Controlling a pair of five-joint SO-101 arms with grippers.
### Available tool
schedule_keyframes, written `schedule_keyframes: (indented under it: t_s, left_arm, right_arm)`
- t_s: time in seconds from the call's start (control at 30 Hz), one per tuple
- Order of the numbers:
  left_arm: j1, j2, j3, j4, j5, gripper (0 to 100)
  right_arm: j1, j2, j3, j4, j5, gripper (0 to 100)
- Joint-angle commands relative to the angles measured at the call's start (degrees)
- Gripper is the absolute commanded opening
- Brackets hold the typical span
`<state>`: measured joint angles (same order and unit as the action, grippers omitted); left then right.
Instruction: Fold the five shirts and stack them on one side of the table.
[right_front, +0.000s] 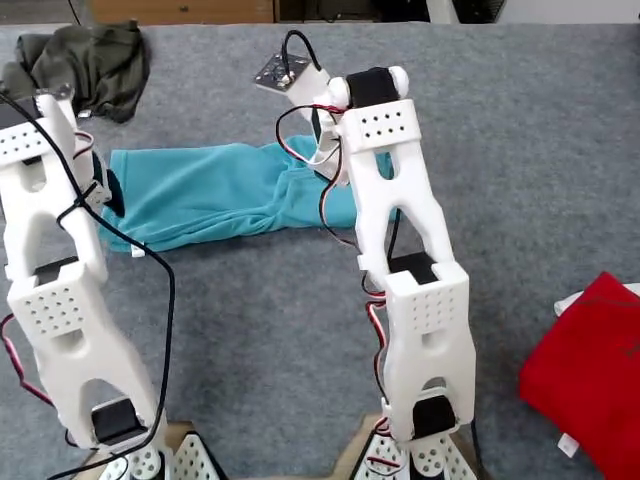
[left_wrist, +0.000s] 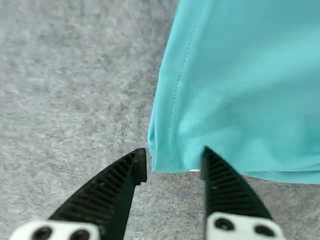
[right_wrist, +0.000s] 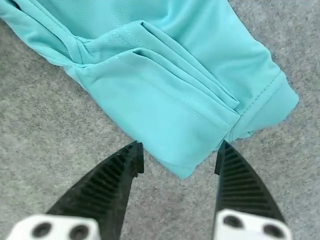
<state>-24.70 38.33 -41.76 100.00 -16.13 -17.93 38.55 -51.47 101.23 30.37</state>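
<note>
1. Left pincer (left_wrist: 173, 160): open, fingers moderately apart, nothing gripped. I hold it over the grey counter (right_front: 520, 150) at one end of the teal shirt (right_front: 220, 195). A corner of the shirt's hem sits just ahead of the gap between my two fingertips. I cannot tell whether either fingertip touches the fabric.

2. Right pincer (right_wrist: 180, 150): partly open, nothing gripped. I hold it at the opposite end of the teal shirt, where the fabric is gathered into several pleats. The lowest corner of that folded end lies between my two fingers, near their tips. Contact with the cloth cannot be confirmed.

3. Teal shirt: lies flat on the counter as a long band, running crosswise between my two arms. One end is by the left pincer, the other under my right arm's wrist.

4. Olive shirt (right_front: 90, 60): crumpled in a heap at the counter's far left corner, well apart from the teal shirt.

5. Red shirt (right_front: 590, 370): folded, lying at the counter's right edge, well apart from both pincers.
</note>
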Motion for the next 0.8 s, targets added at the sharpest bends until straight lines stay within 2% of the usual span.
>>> schedule_keyframes:
  t_s: [0.0, 0.13, 0.23, 0.3, 0.5, 0.77]
  left_arm:
    - [-0.4, -5.3, -2.8, 0.8, -0.8, 23]
    - [-0.6, -2.1, -6.9, -1.6, -3.4, 23]
    - [-0.6, 4.8, -6.6, -7.9, -4.0, 23]
    - [-0.6, 9.3, -7.2, -9.4, -4.0, 23]
    - [0.0, 18.3, -14.4, -8.0, -3.6, 23]
    - [1.5, 24.0, -19.9, -1.7, -3.5, 21]
  right_arm:
    - [0.7, -5.4, 0.0, 1.0, -0.4, 23.9]
    - [0.7, -5.5, -0.4, 1.0, -0.4, 23.9]
    - [0.8, -5.5, -0.4, 1.0, -0.4, 23.9]
    - [0.8, -5.5, -0.4, 1.0, -0.4, 23.9]
    - [0.8, -5.5, -0.4, 1.0, -0.3, 23.9]
    - [0.8, -5.5, -0.4, 1.0, -0.4, 23.9]
